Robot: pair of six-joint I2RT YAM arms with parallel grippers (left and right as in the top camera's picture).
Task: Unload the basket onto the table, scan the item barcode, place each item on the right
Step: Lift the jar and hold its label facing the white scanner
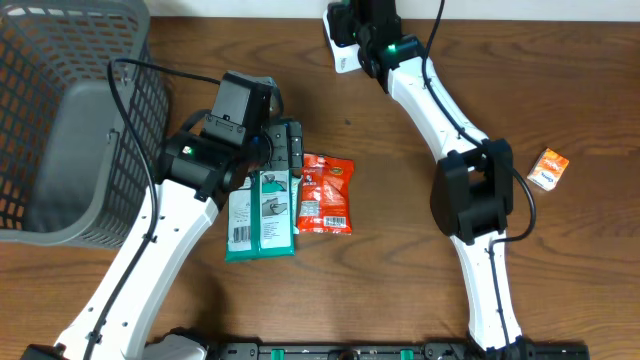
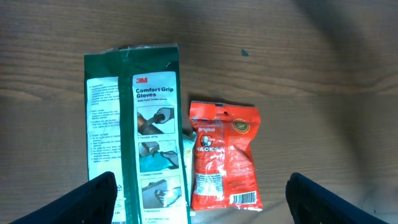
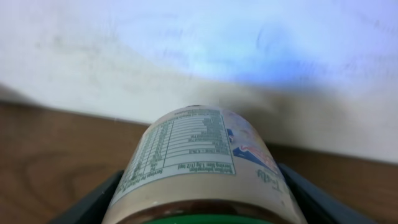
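My right gripper (image 3: 205, 200) is shut on a jar (image 3: 193, 155) with a pale nutrition label and a green lid, its fingers pressed against both sides. In the overhead view that gripper (image 1: 350, 35) is stretched to the table's far edge, with a white shape (image 1: 342, 55) under it. My left gripper (image 2: 202, 199) hangs open above a red snack bag (image 2: 222, 155) and a green glove pack (image 2: 155, 143). Nothing is between its fingers (image 2: 93, 199). A barcode (image 2: 245, 199) shows on the bag's lower edge. From overhead, the bag (image 1: 326, 195) lies right of the glove pack (image 1: 262, 215).
A sliver of another, pale teal item shows against the green pack, on its right. A grey mesh basket (image 1: 60, 120) fills the far left corner. A small orange box (image 1: 549, 168) lies at the right. A white wall rises behind the table's far edge.
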